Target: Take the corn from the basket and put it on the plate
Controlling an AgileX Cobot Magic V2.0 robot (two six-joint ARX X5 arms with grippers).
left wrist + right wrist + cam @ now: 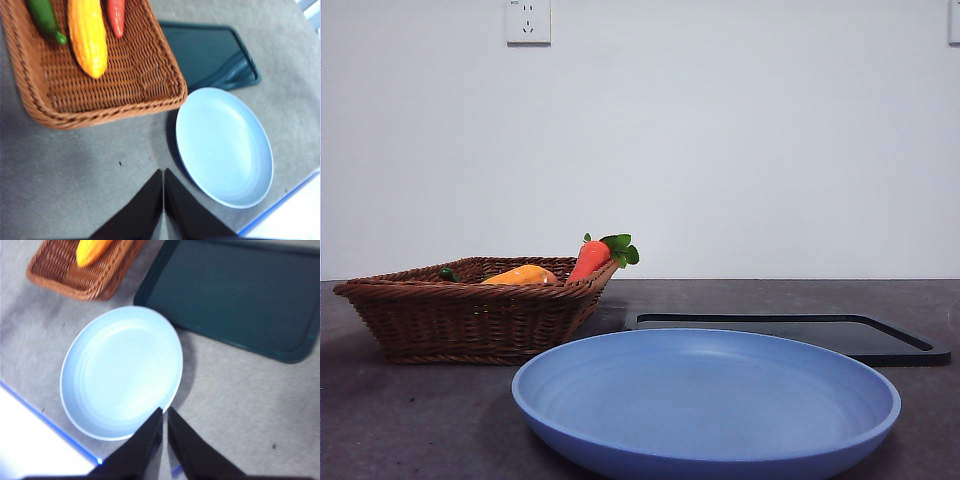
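Inside the basket (115, 85) lies the corn (88, 35), between a green vegetable (45, 20) and a carrot (116, 15); plate (225, 147) beside it. Both end effectors, left (163, 172) and right (164, 412), hover closed, holding nothing.

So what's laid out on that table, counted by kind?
Toy vegetables: 3, all in the basket: yellow-orange corn cob, red-orange carrot with green leaves, green vegetable
Brown woven wicker basket: 1
Round light-blue plastic plate: 1
Flat black rectangular tray: 1
Total: 6
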